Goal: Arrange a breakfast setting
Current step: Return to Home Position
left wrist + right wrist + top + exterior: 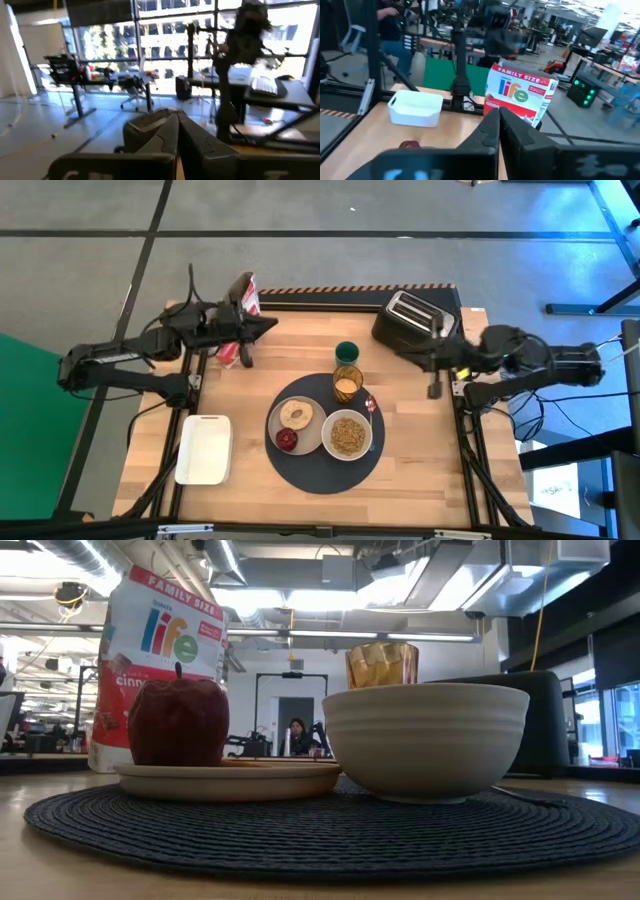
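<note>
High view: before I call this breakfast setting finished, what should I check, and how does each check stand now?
1. Left gripper shut, empty, off the mat: ok.
2. Right gripper shut, empty, near the toaster: ok.
3. Red fruit and toasted round on the beige plate: ok.
4. White bowl on the mat, beside the plate: ok.
5. Amber glass upright on the mat: ok.
6. Small green cup on the mat: no; it stands just beyond the far edge.
</note>
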Controlling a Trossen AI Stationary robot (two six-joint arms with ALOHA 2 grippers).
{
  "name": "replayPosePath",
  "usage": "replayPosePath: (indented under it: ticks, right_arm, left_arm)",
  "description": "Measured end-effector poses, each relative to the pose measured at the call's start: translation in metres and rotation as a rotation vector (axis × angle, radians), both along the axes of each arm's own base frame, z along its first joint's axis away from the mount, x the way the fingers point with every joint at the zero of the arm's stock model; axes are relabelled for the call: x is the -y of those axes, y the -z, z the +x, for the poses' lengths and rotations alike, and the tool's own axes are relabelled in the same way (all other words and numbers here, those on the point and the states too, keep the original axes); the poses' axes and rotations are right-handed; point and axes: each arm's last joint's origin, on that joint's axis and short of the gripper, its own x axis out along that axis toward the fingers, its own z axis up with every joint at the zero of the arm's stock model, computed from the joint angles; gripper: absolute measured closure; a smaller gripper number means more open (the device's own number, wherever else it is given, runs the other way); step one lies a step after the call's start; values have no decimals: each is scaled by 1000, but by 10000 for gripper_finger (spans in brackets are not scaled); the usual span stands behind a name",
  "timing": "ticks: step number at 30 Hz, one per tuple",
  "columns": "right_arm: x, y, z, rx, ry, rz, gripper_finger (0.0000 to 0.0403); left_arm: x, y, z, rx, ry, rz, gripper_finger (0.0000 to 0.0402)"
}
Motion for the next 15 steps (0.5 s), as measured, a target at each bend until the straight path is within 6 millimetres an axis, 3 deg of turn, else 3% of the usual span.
replayPosePath:
  ticks: [4,8,15]
  right_arm:
    - [9,6,-24,11,-24,12,402]
    - [15,23,-46,38,-80,26,402]
    - [20,77,-58,122,-136,148,403]
  left_arm:
    - [7,26,-13,-12,22,-17,401]
    - [12,66,-29,-54,107,-39,401]
    - [23,130,-54,-19,195,-140,401]
